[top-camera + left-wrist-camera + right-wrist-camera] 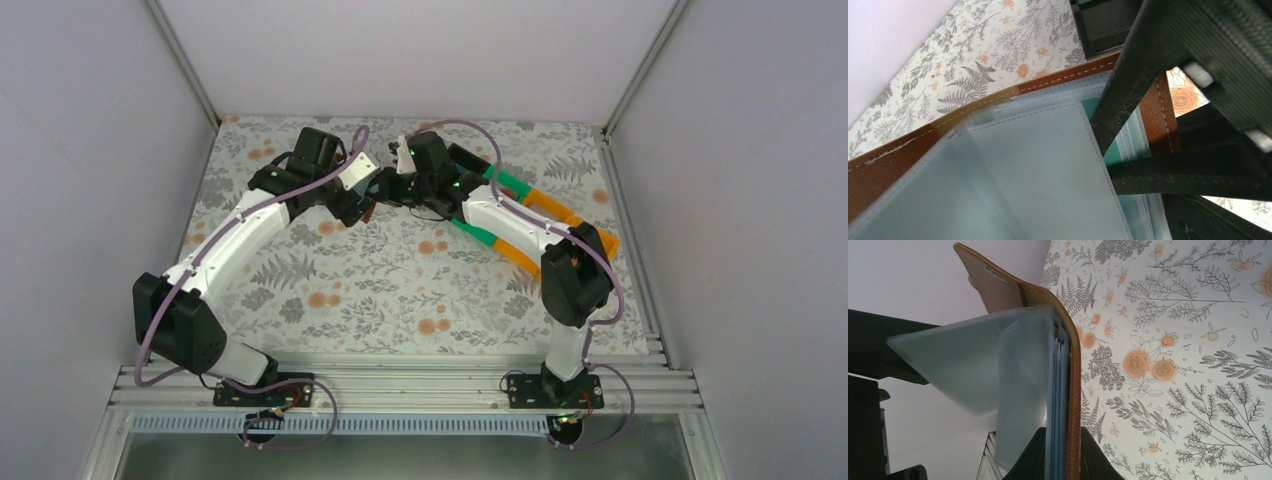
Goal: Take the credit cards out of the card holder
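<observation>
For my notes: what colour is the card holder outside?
The card holder is brown with pale stitching, clearest in the left wrist view.

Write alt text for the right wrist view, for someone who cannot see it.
The right tool pinches the brown card holder at the bottom of the frame, seen edge-on and open, with its pale translucent sleeves fanning out to the left. A floral tablecloth fills the right side.

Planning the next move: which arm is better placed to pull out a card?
Left: the left claw is open at the brown leather-look wallet's pale plastic sleeves, beside a teal card; the right claw is shut on the wallet.
</observation>
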Robot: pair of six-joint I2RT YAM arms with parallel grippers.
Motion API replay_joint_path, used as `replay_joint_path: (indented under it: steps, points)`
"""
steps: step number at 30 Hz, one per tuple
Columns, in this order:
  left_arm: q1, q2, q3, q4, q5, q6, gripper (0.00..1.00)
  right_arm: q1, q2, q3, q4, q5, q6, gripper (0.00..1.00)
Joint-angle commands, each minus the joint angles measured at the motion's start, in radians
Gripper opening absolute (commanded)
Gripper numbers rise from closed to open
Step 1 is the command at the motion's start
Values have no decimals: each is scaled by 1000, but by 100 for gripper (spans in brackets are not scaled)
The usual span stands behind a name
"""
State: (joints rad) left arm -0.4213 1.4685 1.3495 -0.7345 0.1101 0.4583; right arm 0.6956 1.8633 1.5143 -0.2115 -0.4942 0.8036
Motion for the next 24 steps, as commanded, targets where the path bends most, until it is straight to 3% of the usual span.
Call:
replay_joint_path:
  steps: [1,4,6,12,15,18,24]
  points:
    - [-1,-12,-39,63,-109,-6,100,2,-52,10,75,-47,6,4]
    - [1,-4,-63,117,-276,9,100,5,-55,11,67,-61,-4,4]
    - [7,-13,-59,109,-261,17,100,4,-60,10,53,-54,-16,4]
    - [42,-56,28,-61,207,87,100,2,-54,12,30,-53,-34,4]
    - [51,-53,59,-115,314,104,100,2,-51,12,32,-55,-33,4]
    - [82,-49,81,-110,303,91,100,2,-53,12,28,-56,-38,4]
    - [96,-22,61,-37,91,47,100,2,-59,15,27,-55,-41,4]
